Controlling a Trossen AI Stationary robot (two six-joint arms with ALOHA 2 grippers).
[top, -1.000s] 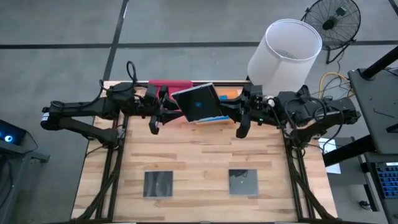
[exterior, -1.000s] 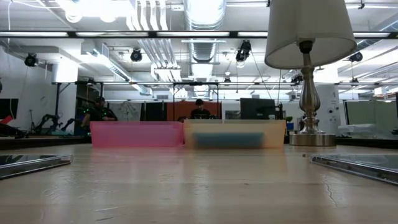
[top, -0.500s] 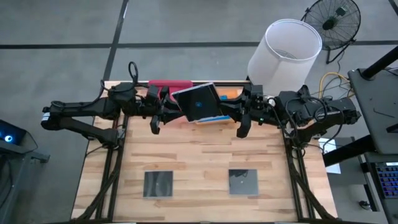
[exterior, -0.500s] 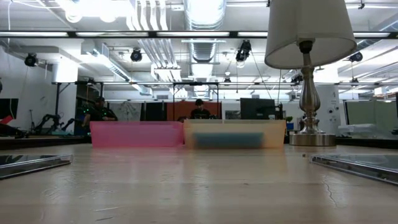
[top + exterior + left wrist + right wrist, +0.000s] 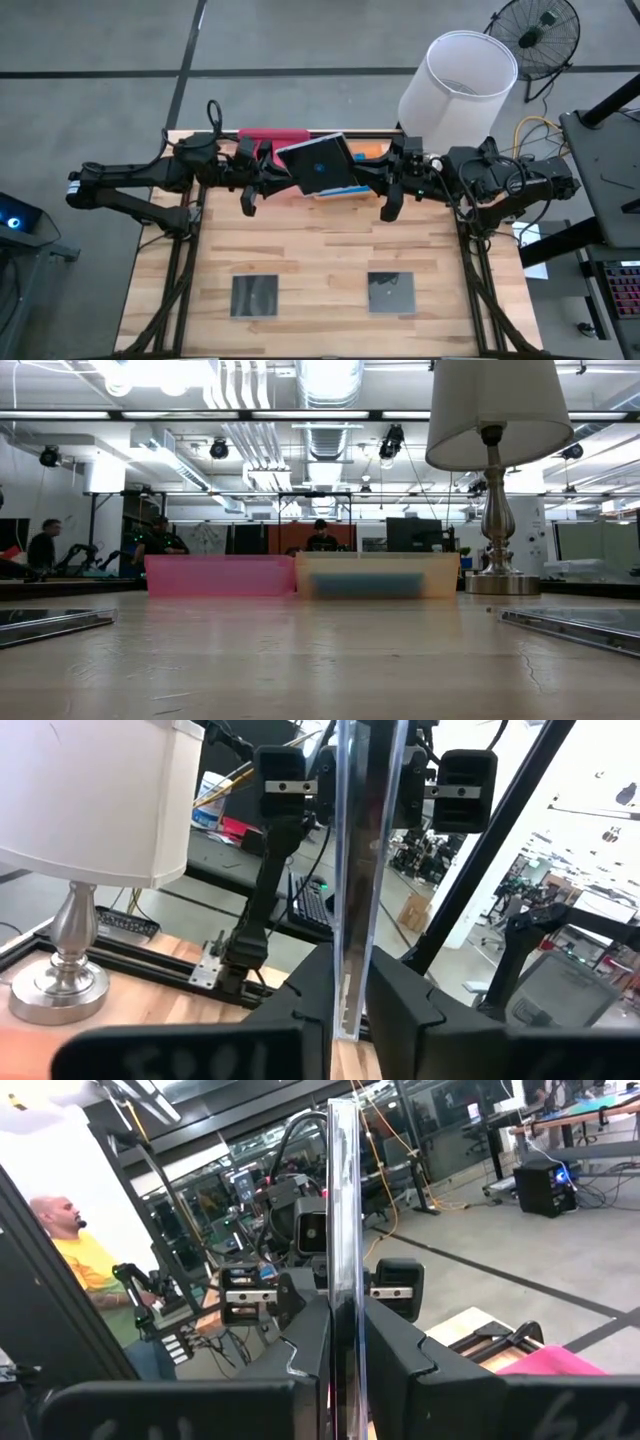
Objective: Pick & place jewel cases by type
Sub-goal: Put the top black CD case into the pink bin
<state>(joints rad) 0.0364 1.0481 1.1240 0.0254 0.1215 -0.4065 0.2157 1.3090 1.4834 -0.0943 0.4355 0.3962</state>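
R hand (image 5: 345, 1350) pinching case (image 5: 345, 1210) edge-on.

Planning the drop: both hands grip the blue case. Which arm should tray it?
Right, probably. The left hand and right hand both clamp the blue case, but the orange tray with blue cases sits on the right arm's side.

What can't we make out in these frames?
- Orange tray contents: high view, hidden under the held blue case; low view shows only a blurred dark band.
- Pink tray: high view, mostly covered by the left gripper.
- Two dark cases: low view, cut off by both side edges.
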